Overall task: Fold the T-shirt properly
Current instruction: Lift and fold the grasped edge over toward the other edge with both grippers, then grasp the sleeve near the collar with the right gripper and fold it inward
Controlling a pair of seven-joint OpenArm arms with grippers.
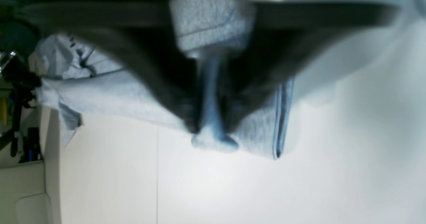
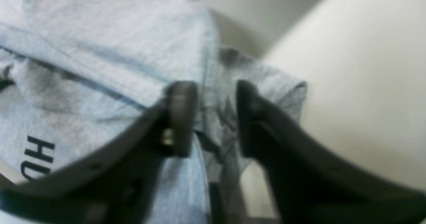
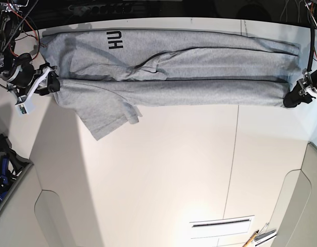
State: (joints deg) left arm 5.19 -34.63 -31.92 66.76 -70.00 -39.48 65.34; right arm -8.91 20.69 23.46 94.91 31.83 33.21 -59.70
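The heather-grey T-shirt lies stretched in a long band across the far side of the white table. Black lettering "HU" faces up near its far left, and one sleeve hangs toward the front. My left gripper is shut on the shirt's right end; in the left wrist view the gripper pinches a fold of the cloth. My right gripper is open around the left end; in the right wrist view the gripper has bunched cloth between its fingers.
A seam runs front to back across the table. A slotted plate and a pencil-like tool lie at the front right. Cables and gear sit off the table's left edge.
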